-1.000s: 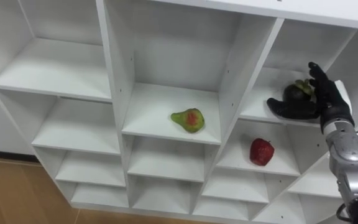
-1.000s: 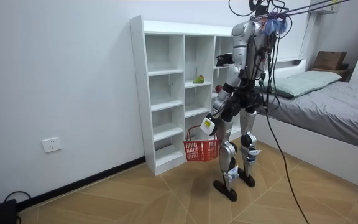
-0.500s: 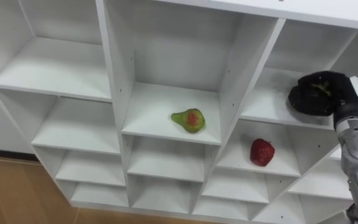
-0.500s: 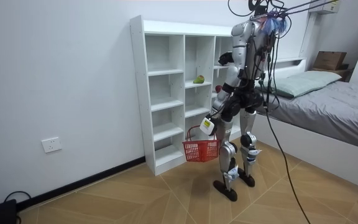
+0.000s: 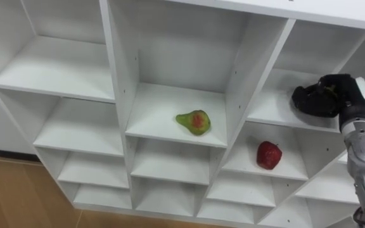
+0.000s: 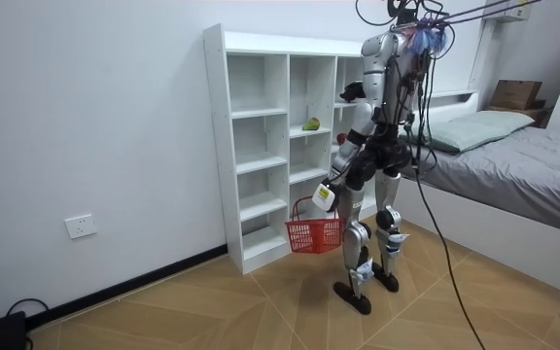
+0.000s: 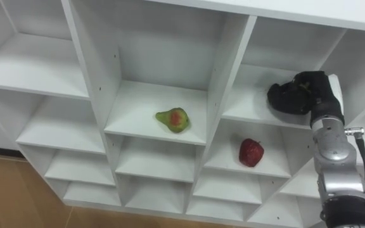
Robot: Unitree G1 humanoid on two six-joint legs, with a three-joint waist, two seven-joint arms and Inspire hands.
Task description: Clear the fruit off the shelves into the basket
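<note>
Right hand (image 5: 328, 96) curled round dark fruit (image 5: 314, 101) at closet (image 5: 111, 76) upper right shelf (fruit mostly hidden by fingers). Left hand (image 6: 325, 195) carries red basket (image 6: 311, 233) by closet's low shelves. We judge drop lies well below, leftward.

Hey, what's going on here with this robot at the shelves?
The robot stands at the white shelves. Its right hand is curled round a dark fruit on an upper right shelf. Its left hand holds a red basket at its side. A pear and a red fruit lie on other shelves, not yet picked.
</note>
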